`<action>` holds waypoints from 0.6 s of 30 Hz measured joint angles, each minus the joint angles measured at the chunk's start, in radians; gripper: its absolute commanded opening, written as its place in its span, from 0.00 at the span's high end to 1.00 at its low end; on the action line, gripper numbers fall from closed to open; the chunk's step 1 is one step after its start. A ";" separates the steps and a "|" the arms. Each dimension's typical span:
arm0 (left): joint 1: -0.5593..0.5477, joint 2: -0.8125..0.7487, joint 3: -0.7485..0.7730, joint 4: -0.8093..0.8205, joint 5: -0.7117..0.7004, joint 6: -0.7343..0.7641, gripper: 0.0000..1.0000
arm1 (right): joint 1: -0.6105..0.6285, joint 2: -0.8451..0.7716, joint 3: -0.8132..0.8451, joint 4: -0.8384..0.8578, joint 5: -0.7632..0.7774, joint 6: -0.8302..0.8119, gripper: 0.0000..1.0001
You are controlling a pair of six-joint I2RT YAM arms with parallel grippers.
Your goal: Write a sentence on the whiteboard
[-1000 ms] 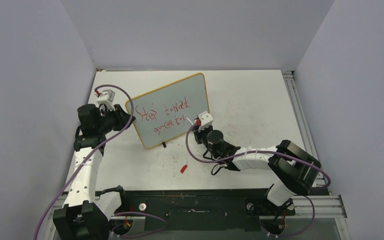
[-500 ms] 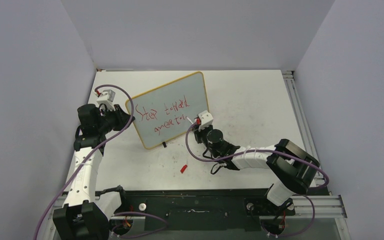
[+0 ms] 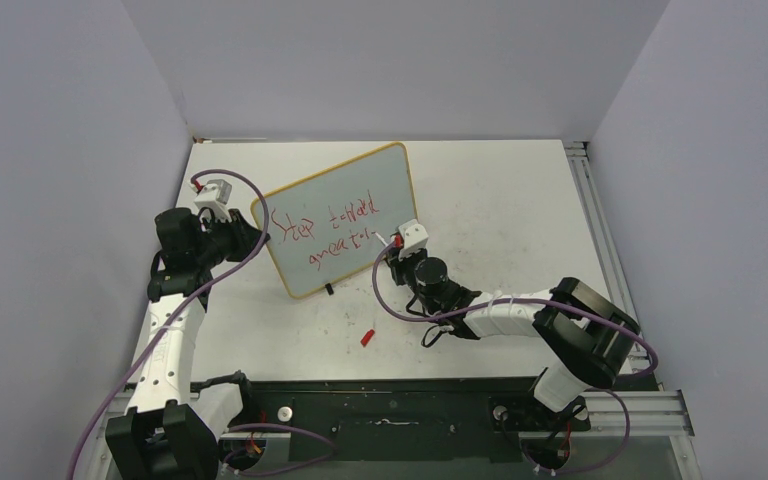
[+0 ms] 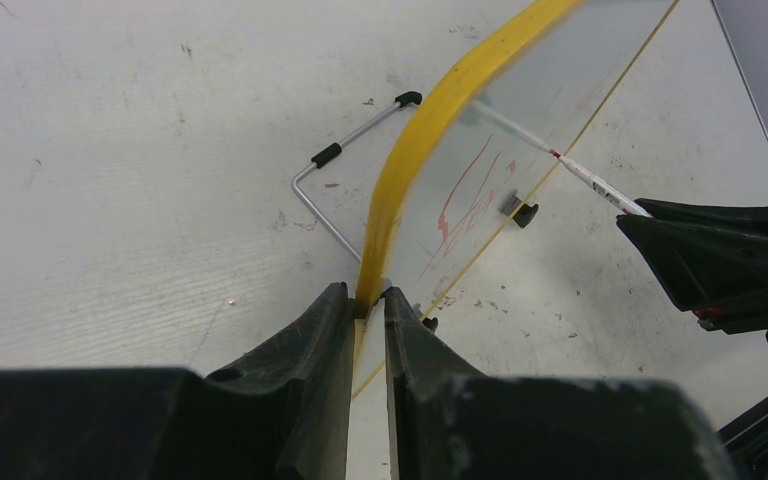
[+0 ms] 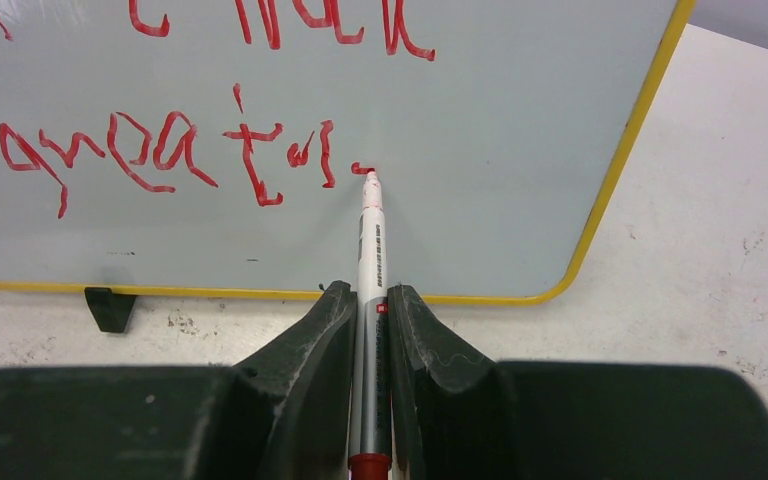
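Two robot arms work at a rectangular pale grey whiteboard with a thin yellow frame (image 3: pixel 380 175), which stands tilted on a white desk (image 3: pixel 500 200), toward 10 o'clock from the desk's centre.

Over the last second the overhead view shows almost no movement. The right arm has crept slightly along the board. The two-line red handwritten sentence (image 3: pixel 332 252) looks scarcely longer than it did. In the right wrist view a short fresh red dash sits at the marker tip, at 3 o'clock of the last letters, which read roughly "great". I judge the second line is partly written, with the rest of the word to come.

The right gripper (image 5: pixel 365 300) has its jaws clenched on a slim silver marker with a red end (image 5: pixel 370 260). The marker points toward 12 o'clock in that view, and its tip touches the board. The right arm lies low across the desk, reaching from 4 o'clock toward the board's right half.

The left gripper (image 4: pixel 365 300) has its jaws pinched on the board's yellow frame at the left edge, steadying it. The left arm rises from its base at 7 o'clock and bends in toward the board.

A small red cap (image 3: pixel 367 336) lies on the desk at 6 o'clock of the board, apart from it.
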 measured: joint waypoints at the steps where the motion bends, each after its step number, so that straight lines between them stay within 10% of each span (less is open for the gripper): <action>1: 0.000 0.000 0.000 0.000 0.001 0.000 1.00 | 0.000 0.000 0.000 0.000 0.000 0.000 0.95; 18: 0.000 0.000 0.000 0.000 0.013 0.011 1.00 | -0.006 0.000 0.021 0.002 0.001 -0.003 0.95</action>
